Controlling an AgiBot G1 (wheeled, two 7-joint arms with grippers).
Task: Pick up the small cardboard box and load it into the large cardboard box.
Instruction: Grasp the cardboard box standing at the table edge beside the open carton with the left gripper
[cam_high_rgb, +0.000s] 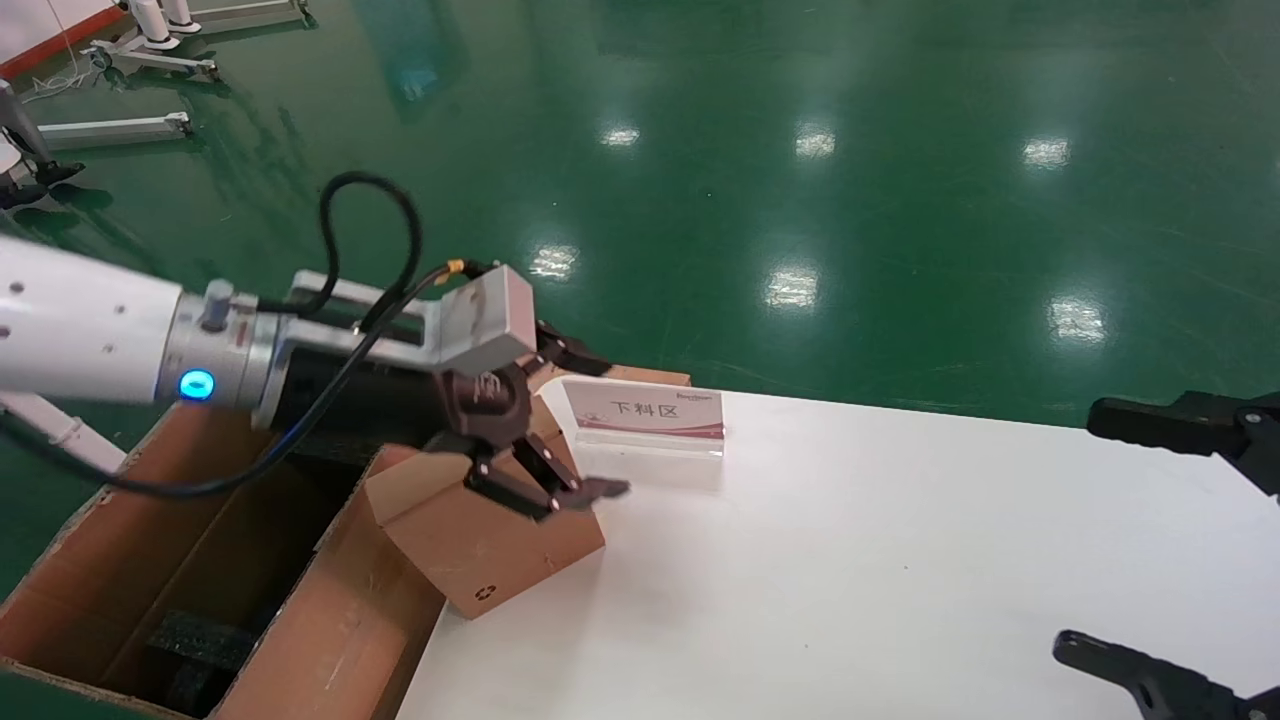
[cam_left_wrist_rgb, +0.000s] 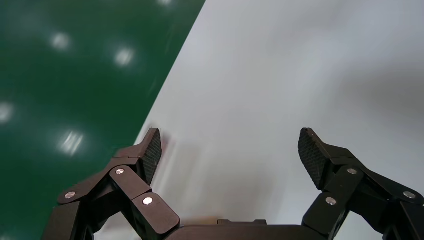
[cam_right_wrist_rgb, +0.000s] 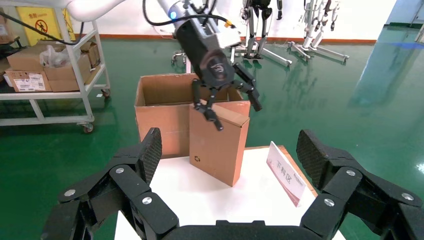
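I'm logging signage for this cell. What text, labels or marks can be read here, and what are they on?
"下料区": on the placard standing on the white table.
Small print in the placard's upper corner: too small to read.
Recycling mark, no words: on the small cardboard box.
Yellow floor sign and shelf carton labels: too blurred.

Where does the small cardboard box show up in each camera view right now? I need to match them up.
Head view: the small cardboard box stands tilted at the white table's left edge, against the large cardboard box, under the open left gripper.
Left wrist view: not in it; only table and floor.
Right wrist view: centre, box before the large carton.
Shared landmark: the sign beside it.
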